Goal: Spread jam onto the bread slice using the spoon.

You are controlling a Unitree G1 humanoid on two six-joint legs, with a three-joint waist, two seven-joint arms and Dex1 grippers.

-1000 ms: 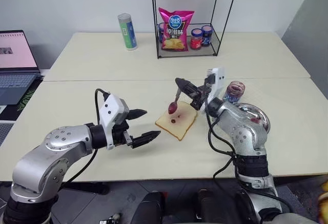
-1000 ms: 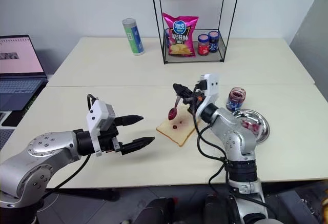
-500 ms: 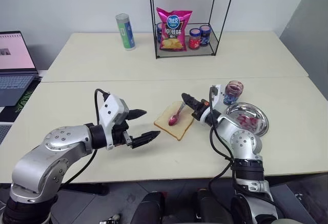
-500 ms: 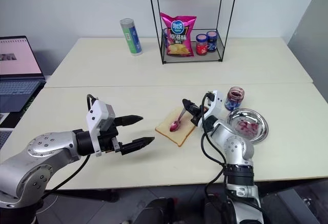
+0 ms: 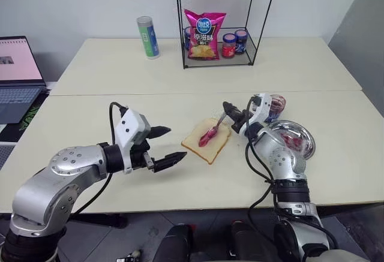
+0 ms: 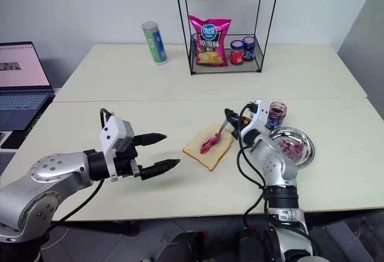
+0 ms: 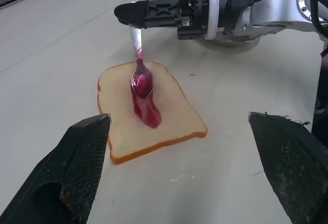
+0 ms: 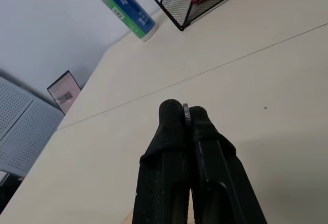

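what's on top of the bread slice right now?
On the bread slice: a streak of red jam down the middle, with the spoon bowl resting at its upper end, held by the right gripper. The bowl covers whatever jam lies under it.

Your right hand (image 5: 227, 107) has come down and swung toward the steel dish (image 5: 306, 148), bringing the spoon (image 7: 140, 75) from above the bread slice (image 7: 154, 112) onto it. The spoon's bowl now rests on the slice, and the jam (image 7: 147, 110) that was a few small dots has become a long red smear down its middle.
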